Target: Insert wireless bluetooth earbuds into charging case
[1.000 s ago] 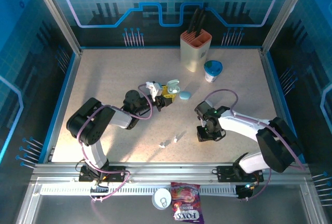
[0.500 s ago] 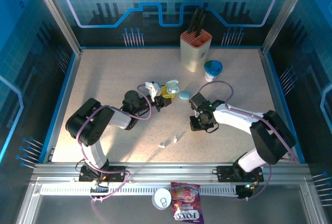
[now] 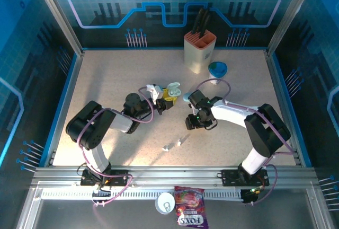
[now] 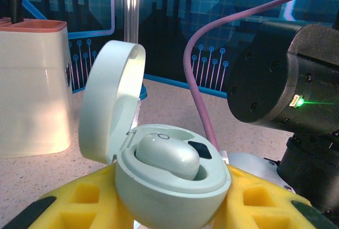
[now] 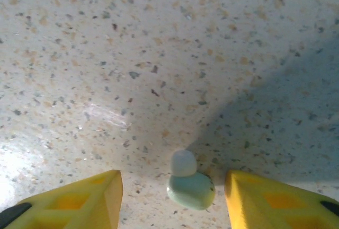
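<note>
My left gripper [image 4: 169, 216] is shut on the pale green charging case [image 4: 175, 186], its yellow fingers [image 4: 69, 202] on either side of the shell. The lid [image 4: 114, 96] stands open and one pale earbud [image 4: 167, 155] lies in a well. From above, the case [image 3: 174, 87] sits at mid-table with the left gripper [image 3: 167, 95]. My right gripper [image 5: 170, 178] points down at the table, open. A pale green earbud [image 5: 190, 189] lies on the surface between the yellow fingers [image 5: 95, 197], touching neither. Two white earbuds [image 3: 168, 147] [image 3: 183, 140] lie nearer the front.
A knife block [image 3: 199, 51] and a blue cup [image 3: 217, 71] stand at the back. The right gripper [image 3: 192, 121] hovers just right of the held case, its arm reaching in from the right. A snack bag [image 3: 189, 213] and a white lid [image 3: 165, 202] lie off the table's front.
The right arm has swung left and away from the front edge, toward the held case, and its jaws have widened. The left arm has stayed in place with the case.
</note>
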Motion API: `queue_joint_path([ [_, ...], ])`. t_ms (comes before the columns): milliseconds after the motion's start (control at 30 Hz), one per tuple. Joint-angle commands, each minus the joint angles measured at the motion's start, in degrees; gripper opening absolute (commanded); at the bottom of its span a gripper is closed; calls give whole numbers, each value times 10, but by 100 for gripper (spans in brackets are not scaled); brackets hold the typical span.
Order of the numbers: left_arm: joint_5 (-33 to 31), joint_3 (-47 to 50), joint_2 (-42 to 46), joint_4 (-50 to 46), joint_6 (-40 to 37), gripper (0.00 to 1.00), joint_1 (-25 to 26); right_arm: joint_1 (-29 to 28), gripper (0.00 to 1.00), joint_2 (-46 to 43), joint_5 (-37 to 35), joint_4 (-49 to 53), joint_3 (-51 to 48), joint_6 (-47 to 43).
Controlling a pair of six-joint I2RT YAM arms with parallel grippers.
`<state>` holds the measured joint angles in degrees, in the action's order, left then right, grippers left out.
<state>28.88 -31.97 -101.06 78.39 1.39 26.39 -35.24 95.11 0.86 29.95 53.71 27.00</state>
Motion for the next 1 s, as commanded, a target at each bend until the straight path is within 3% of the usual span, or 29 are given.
queue_joint_path([
  [0,-2,2,14,19,2,30,-4,-12,55,7,27,5,15,-2],
  [267,-3,6,20,19,2,30,-8,-34,55,-8,63,28,11,8],
  [433,-6,8,23,19,3,30,-14,-46,56,-25,116,-16,-1,1],
  [533,-6,10,27,19,5,30,-16,-45,56,-45,93,-19,-3,-7],
  [700,-6,15,31,20,6,30,-17,-17,54,-55,75,-26,0,-21],
  [967,-3,16,38,19,12,30,-18,38,53,34,162,-66,30,-53],
])
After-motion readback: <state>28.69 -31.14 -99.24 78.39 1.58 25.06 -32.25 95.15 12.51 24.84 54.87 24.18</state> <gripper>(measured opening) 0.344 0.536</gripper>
